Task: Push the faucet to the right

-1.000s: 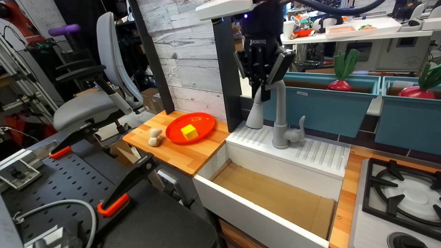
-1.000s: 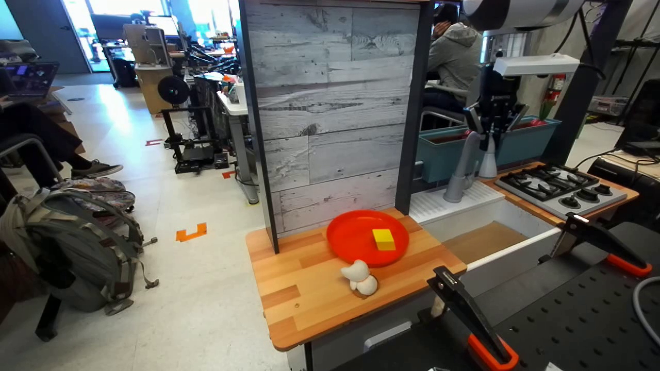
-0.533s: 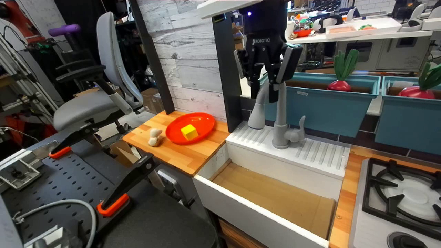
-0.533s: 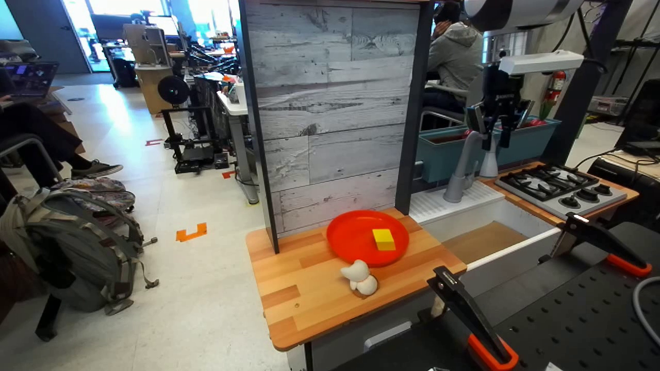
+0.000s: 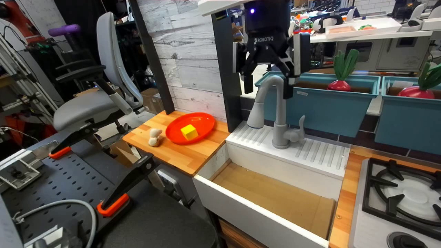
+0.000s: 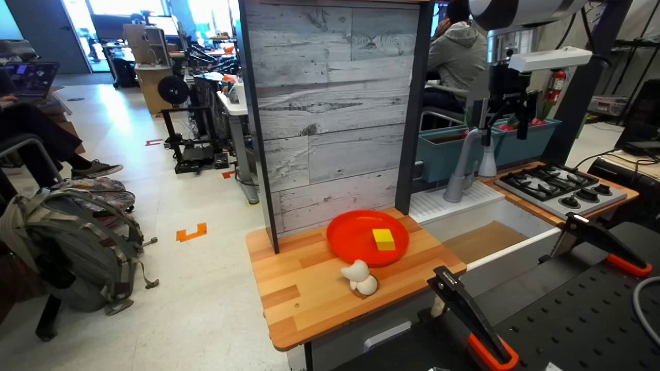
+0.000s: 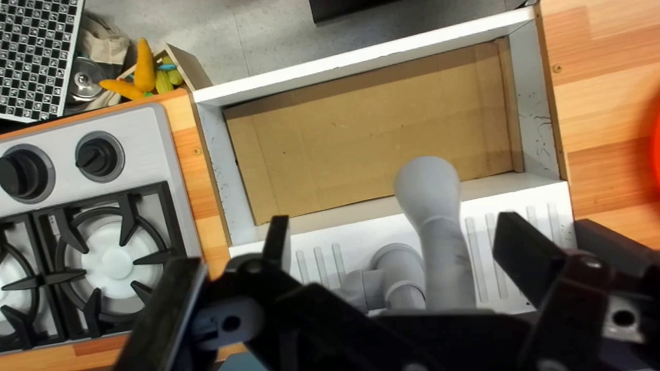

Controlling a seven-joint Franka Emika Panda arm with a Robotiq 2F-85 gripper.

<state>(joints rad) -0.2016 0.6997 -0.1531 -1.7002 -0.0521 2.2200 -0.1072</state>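
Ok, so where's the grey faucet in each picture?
In an exterior view: the faucet, a bit right of the middle.
In an exterior view: the faucet, well right, about halfway up.
In the wrist view: the faucet, right of the middle, partly behind the gripper.
All show the stove: right in both exterior views, left in the wrist view.

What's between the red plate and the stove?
Wooden counter, then the white sink with the faucet standing on its ribbed back ledge, then a wooden strip. Shows in both exterior views.
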